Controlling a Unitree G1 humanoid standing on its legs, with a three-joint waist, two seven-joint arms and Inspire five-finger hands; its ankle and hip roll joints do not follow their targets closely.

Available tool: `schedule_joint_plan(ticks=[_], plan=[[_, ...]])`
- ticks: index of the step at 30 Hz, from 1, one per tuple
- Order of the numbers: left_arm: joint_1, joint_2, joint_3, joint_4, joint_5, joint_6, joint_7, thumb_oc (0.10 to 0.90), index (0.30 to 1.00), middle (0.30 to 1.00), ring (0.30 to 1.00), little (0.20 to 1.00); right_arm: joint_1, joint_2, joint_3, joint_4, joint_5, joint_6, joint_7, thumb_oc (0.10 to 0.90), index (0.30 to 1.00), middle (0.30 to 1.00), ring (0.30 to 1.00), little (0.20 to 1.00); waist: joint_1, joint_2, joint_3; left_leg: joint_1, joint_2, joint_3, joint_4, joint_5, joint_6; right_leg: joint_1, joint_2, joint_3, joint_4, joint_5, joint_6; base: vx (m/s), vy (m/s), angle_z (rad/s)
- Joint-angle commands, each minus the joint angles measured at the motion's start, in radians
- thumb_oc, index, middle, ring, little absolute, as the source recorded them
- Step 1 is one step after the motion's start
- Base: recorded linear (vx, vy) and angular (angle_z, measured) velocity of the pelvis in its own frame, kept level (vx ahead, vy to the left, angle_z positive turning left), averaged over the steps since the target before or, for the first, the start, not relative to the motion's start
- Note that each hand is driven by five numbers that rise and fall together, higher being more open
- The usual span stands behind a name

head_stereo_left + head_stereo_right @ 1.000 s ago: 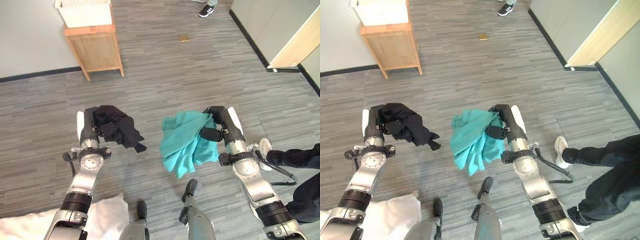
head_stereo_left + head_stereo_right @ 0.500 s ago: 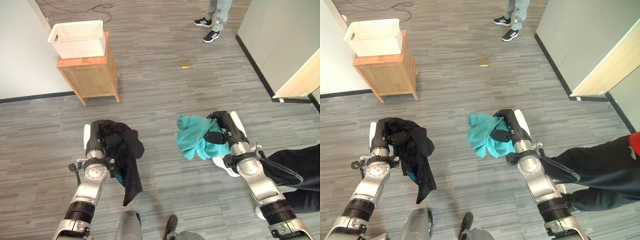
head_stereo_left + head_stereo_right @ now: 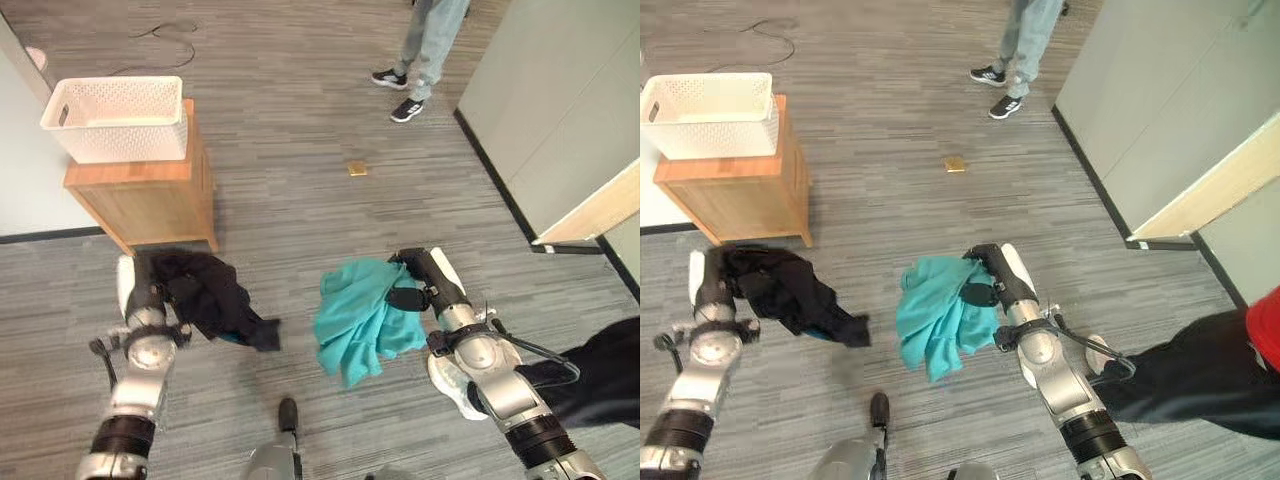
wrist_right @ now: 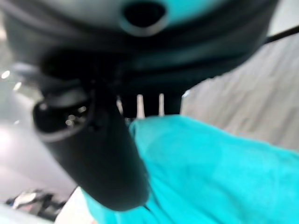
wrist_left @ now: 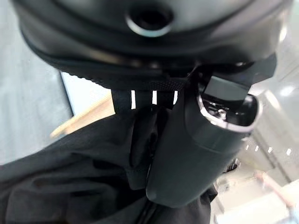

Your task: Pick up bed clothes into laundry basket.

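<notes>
The teal cloth point(image 3: 360, 318) has unfurled, hanging lower than 0.5 s ago.

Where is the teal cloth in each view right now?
Left eye view: teal cloth hangs from the right robot hand, centre right.
Right eye view: teal cloth, centre, beside that hand.
Left wrist view: not in it; black garment there.
Right wrist view: teal cloth past the thumb.
Shared landmark: white basket on the wooden stand, upper left in both eye views.
</notes>
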Motion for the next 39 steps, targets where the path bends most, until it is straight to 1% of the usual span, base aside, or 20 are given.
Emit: schedule_joint_plan(ticks=[1, 2, 3, 4, 5, 6, 7, 10, 16, 17, 20, 21, 22, 25, 29, 32, 34, 36, 37, 39], plan=[[-0.060, 0.074, 0.053, -0.122, 0.017, -0.135, 0.064, 0.400, 0.300, 0.300, 0.300, 0.300, -0.125, -0.014, -0.083, -0.063, 0.060, -0.109, -0.047, 0.400, 0.300, 0.300, 0.300, 0.300, -0.035, -0.019, -0.058, 0.059, 0.081, -0.041, 0.001, -0.095, -0.103, 0.066, 0.055, 0.087, -0.442, 0.308, 0.063, 0.33, -0.172, 1.23], [-0.054, 0.066, 0.056, -0.123, 0.014, -0.135, 0.057, 0.400, 0.300, 0.300, 0.300, 0.300, -0.113, -0.009, -0.087, -0.072, 0.058, -0.106, -0.037, 0.400, 0.300, 0.300, 0.300, 0.300, -0.030, -0.018, -0.062, 0.066, 0.087, -0.040, 0.002, -0.095, -0.108, 0.076, 0.047, 0.068, -0.458, 0.308, 0.060, 0.28, -0.133, 1.34], [-0.054, 0.055, 0.052, -0.133, 0.011, -0.141, 0.057, 0.400, 0.300, 0.300, 0.300, 0.300, -0.102, -0.007, -0.089, -0.074, 0.058, -0.108, -0.037, 0.400, 0.300, 0.300, 0.300, 0.300, -0.028, -0.019, -0.067, 0.071, 0.082, -0.049, 0.001, -0.101, -0.109, 0.087, 0.048, 0.061, -0.476, 0.316, 0.051, 0.17, -0.062, 0.69], [-0.050, 0.053, 0.052, -0.139, 0.009, -0.146, 0.057, 0.400, 0.300, 0.300, 0.300, 0.300, -0.099, -0.006, -0.091, -0.073, 0.063, -0.115, -0.035, 0.400, 0.300, 0.300, 0.300, 0.300, -0.026, -0.018, -0.073, 0.073, 0.079, -0.053, 0.001, -0.104, -0.111, 0.095, 0.048, 0.051, -0.497, 0.323, 0.050, 0.18, -0.062, 0.58], [-0.040, 0.047, 0.058, -0.155, 0.009, -0.151, 0.057, 0.400, 0.300, 0.300, 0.300, 0.300, -0.097, -0.010, -0.091, -0.071, 0.063, -0.119, -0.032, 0.400, 0.300, 0.300, 0.300, 0.300, -0.024, -0.016, -0.083, 0.074, 0.080, -0.058, 0.001, -0.108, -0.116, 0.121, 0.042, 0.024, -0.528, 0.335, 0.049, 0.11, -0.041, 0.33], [-0.039, 0.047, 0.059, -0.155, 0.009, -0.151, 0.057, 0.400, 0.300, 0.300, 0.300, 0.300, -0.097, -0.010, -0.091, -0.071, 0.063, -0.119, -0.032, 0.400, 0.300, 0.300, 0.300, 0.300, -0.025, -0.016, -0.083, 0.075, 0.080, -0.060, 0.001, -0.108, -0.116, 0.123, 0.042, 0.023, -0.530, 0.336, 0.049, 0.11, -0.051, 0.46], [-0.040, 0.039, 0.055, -0.165, 0.009, -0.154, 0.054, 0.400, 0.300, 0.300, 0.300, 0.300, -0.098, -0.020, -0.093, -0.070, 0.069, -0.121, -0.030, 0.400, 0.300, 0.300, 0.300, 0.300, -0.025, -0.013, -0.094, 0.074, 0.087, -0.064, 0.000, -0.110, -0.127, 0.151, 0.041, 0.006, -0.562, 0.343, 0.049, 0.08, -0.034, 0.34], [-0.039, 0.030, 0.059, -0.159, 0.004, -0.158, 0.060, 0.400, 0.300, 0.300, 0.300, 0.300, -0.102, -0.023, -0.094, -0.066, 0.076, -0.129, -0.029, 0.400, 0.300, 0.300, 0.300, 0.300, -0.023, -0.009, -0.111, 0.076, 0.096, -0.068, 0.000, -0.117, -0.136, 0.177, 0.037, -0.016, -0.577, 0.336, 0.050, 0.07, -0.017, 0.20], [-0.038, 0.011, 0.043, -0.159, -0.013, -0.160, 0.047, 0.400, 0.300, 0.300, 0.300, 0.300, -0.075, -0.024, -0.107, -0.057, 0.079, -0.127, -0.025, 0.400, 0.300, 0.300, 0.300, 0.300, -0.026, -0.004, -0.130, 0.087, 0.097, -0.082, 0.000, -0.125, -0.142, 0.215, 0.031, -0.037, -0.577, 0.316, 0.047, 0.05, 0.019, -0.02], [0.075, -0.101, -0.111, 0.174, -0.297, -0.081, -0.260, 0.400, 0.300, 0.300, 0.300, 0.300, -0.004, -0.220, -0.188, 0.379, 0.032, 0.043, 0.027, 0.400, 0.300, 0.300, 0.300, 0.300, -0.126, 0.019, -0.209, 0.067, 0.075, 0.117, 0.000, -0.165, -0.130, 0.192, -0.053, -0.034, -0.567, 0.315, 0.048, -0.01, -0.011, 0.04], [0.089, -0.115, -0.112, 0.198, -0.270, -0.070, -0.269, 0.400, 0.300, 0.300, 0.300, 0.300, 0.008, -0.214, -0.191, 0.379, 0.022, 0.048, 0.027, 0.400, 0.300, 0.300, 0.300, 0.300, -0.127, 0.028, -0.208, 0.073, 0.075, 0.114, 0.000, -0.162, -0.134, 0.210, -0.047, -0.047, -0.577, 0.301, 0.047, -0.01, -0.051, 0.06], [0.105, -0.126, -0.103, 0.186, -0.265, -0.074, -0.267, 0.400, 0.300, 0.300, 0.300, 0.300, 0.009, -0.203, -0.198, 0.379, 0.023, 0.046, 0.016, 0.400, 0.300, 0.300, 0.300, 0.300, -0.123, 0.035, -0.206, 0.076, 0.079, 0.118, 0.000, -0.157, -0.141, 0.219, -0.048, -0.071, -0.577, 0.301, 0.048, -0.02, -0.055, 0.01], [0.105, -0.126, -0.103, 0.186, -0.265, -0.074, -0.267, 0.400, 0.300, 0.300, 0.300, 0.300, 0.009, -0.203, -0.198, 0.379, 0.023, 0.046, 0.016, 0.400, 0.300, 0.300, 0.300, 0.300, -0.124, 0.035, -0.205, 0.076, 0.079, 0.117, 0.000, -0.157, -0.141, 0.220, -0.048, -0.072, -0.577, 0.301, 0.048, -0.05, -0.090, 0.02], [0.122, -0.132, -0.088, 0.145, -0.297, -0.099, -0.259, 0.400, 0.300, 0.300, 0.300, 0.300, -0.002, -0.196, -0.212, 0.366, 0.028, 0.029, -0.011, 0.400, 0.300, 0.300, 0.300, 0.300, -0.118, 0.041, -0.205, 0.076, 0.088, 0.112, 0.000, -0.143, -0.153, 0.234, -0.036, -0.102, -0.577, 0.297, 0.045, -0.05, -0.067, 0.08], [0.114, -0.118, -0.073, 0.077, -0.343, -0.147, -0.240, 0.400, 0.300, 0.300, 0.300, 0.300, -0.056, -0.240, -0.180, 0.336, 0.013, -0.012, -0.016, 0.400, 0.300, 0.300, 0.300, 0.300, -0.102, 0.034, -0.206, 0.074, 0.098, 0.102, 0.000, -0.134, -0.158, 0.245, -0.025, -0.116, -0.577, 0.295, 0.038, -0.03, -0.053, 0.10], [0.094, -0.093, -0.071, 0.020, -0.314, -0.188, -0.213, 0.400, 0.300, 0.300, 0.300, 0.300, -0.108, -0.278, -0.141, 0.311, 0.014, -0.061, -0.017, 0.400, 0.300, 0.300, 0.300, 0.300, -0.090, 0.028, -0.209, 0.077, 0.104, 0.094, 0.000, -0.131, -0.162, 0.248, -0.021, -0.125, -0.577, 0.296, 0.036, -0.01, -0.022, 0.16], [0.074, -0.060, -0.054, -0.066, -0.268, -0.230, -0.161, 0.400, 0.300, 0.300, 0.300, 0.300, -0.155, -0.291, -0.123, 0.288, 0.027, -0.095, -0.033, 0.400, 0.300, 0.300, 0.300, 0.300, -0.073, 0.018, -0.211, 0.079, 0.101, 0.080, 0.000, -0.136, -0.158, 0.250, -0.023, -0.125, -0.573, 0.300, 0.038, -0.01, 0.026, 0.00], [0.071, -0.048, -0.043, -0.095, -0.239, -0.240, -0.143, 0.400, 0.300, 0.300, 0.300, 0.300, -0.165, -0.294, -0.125, 0.283, 0.029, -0.103, -0.038, 0.400, 0.300, 0.300, 0.300, 0.300, -0.068, 0.015, -0.211, 0.083, 0.098, 0.077, 0.000, -0.140, -0.154, 0.254, -0.027, -0.126, -0.567, 0.300, 0.039, 0.01, 0.072, 0.04], [0.062, -0.024, -0.027, -0.147, -0.187, -0.256, -0.109, 0.400, 0.300, 0.300, 0.300, 0.300, -0.172, -0.300, -0.145, 0.259, 0.046, -0.118, -0.047, 0.400, 0.300, 0.300, 0.300, 0.300, -0.058, 0.006, -0.213, 0.091, 0.090, 0.069, 0.000, -0.150, -0.146, 0.259, -0.041, -0.130, -0.539, 0.298, 0.044, 0.05, 0.102, 0.08], [0.043, 0.003, -0.014, -0.192, -0.154, -0.267, -0.085, 0.400, 0.300, 0.300, 0.300, 0.300, -0.167, -0.314, -0.173, 0.239, 0.048, -0.131, -0.059, 0.400, 0.300, 0.300, 0.300, 0.300, -0.052, -0.001, -0.208, 0.106, 0.078, 0.054, 0.002, -0.166, -0.137, 0.254, -0.067, -0.134, -0.459, 0.302, 0.054, 0.06, 0.107, 0.11]])
